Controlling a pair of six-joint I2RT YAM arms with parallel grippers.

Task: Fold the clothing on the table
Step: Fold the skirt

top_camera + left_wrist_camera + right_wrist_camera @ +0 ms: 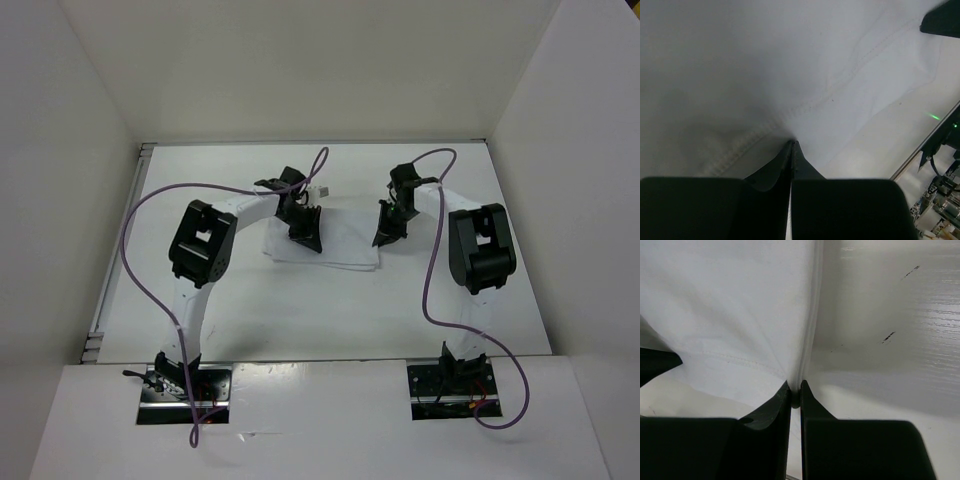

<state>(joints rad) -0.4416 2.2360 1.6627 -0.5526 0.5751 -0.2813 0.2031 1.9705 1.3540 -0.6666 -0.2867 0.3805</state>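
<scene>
My left claw's shut n empty over the clothing, right claw [795,391] pinches it; right's only got the edge, cld slip on lift.

White walls [300,60] left, back, right; green light speck [933,116]

White table [300,315]; white clothing [345,252] lies near centre.

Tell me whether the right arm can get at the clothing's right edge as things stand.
Probably yes: the right gripper sits at that edge of the clothing, jaws closed with the hem between them. Nothing on the table blocks it; the left gripper is shut and empty over the clothing farther left.
</scene>
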